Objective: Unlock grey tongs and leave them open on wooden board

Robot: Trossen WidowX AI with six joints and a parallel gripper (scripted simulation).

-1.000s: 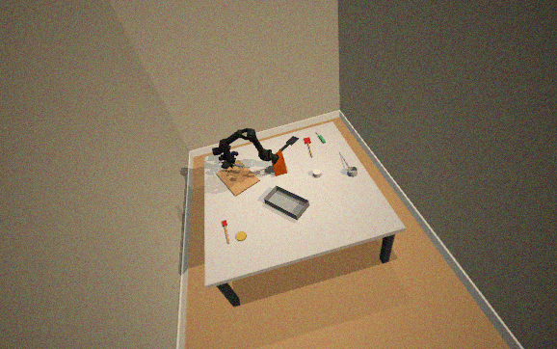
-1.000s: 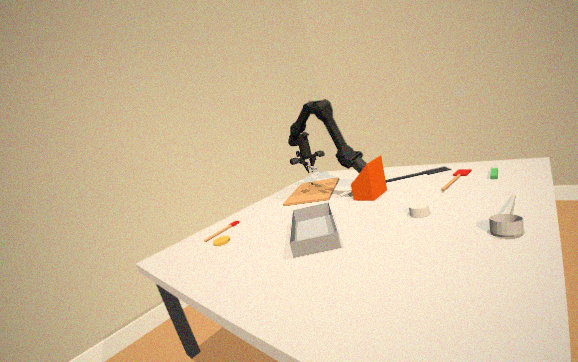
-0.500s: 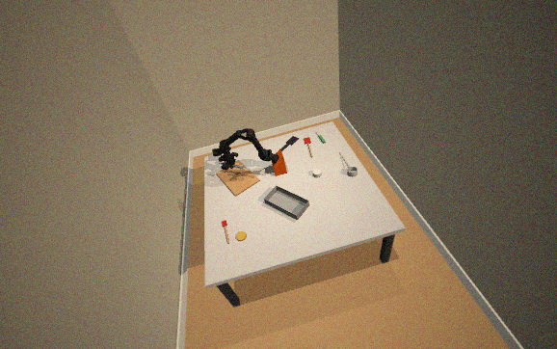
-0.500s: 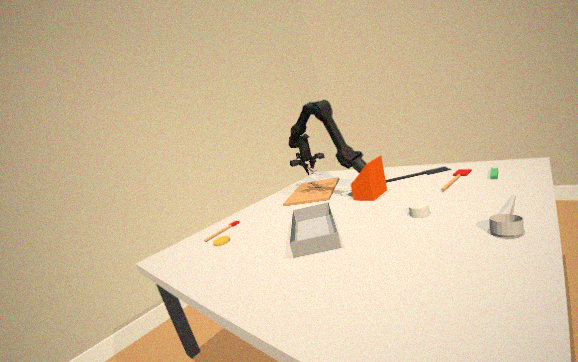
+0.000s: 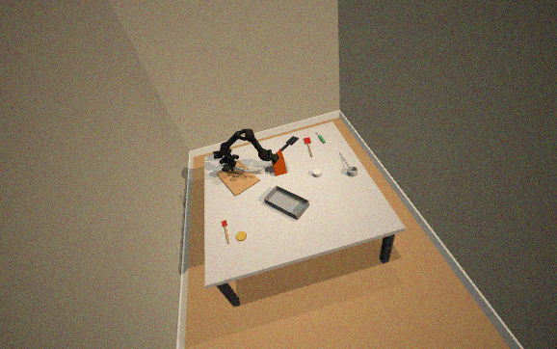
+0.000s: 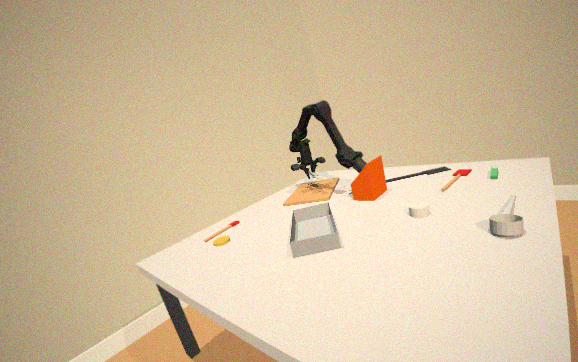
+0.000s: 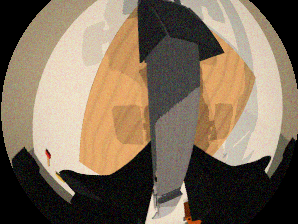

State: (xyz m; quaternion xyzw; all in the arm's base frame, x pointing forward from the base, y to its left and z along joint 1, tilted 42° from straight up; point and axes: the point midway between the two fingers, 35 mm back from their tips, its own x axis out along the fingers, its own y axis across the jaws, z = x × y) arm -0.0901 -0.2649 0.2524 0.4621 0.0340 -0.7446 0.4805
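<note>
My gripper [image 5: 229,169] [image 6: 311,175] [image 7: 167,141] points down, low over the wooden board [image 5: 238,186] [image 6: 304,197] [image 7: 102,125]. It is shut on the grey tongs [image 7: 174,107]. In the wrist view the tongs run from a dark, wide end at the top to a narrow end at the bottom, which points toward the orange block. They look roughly level above the board; whether they touch it, and whether the arms are locked or spread, I cannot tell. The roasting tin [image 5: 287,202] [image 6: 316,247] stands apart from the board with nothing across it.
An orange block [image 5: 279,165] [image 6: 370,182] stands by the arm's base, with a black spatula [image 5: 292,141] [image 6: 437,171] behind. A white round pot [image 5: 316,174] [image 6: 419,210] and a metal pan [image 5: 352,172] [image 6: 506,226] stand farther right. A yellow disc [image 5: 241,236] [image 6: 221,241] lies near a red-headed tool [image 5: 225,231] [image 6: 222,231].
</note>
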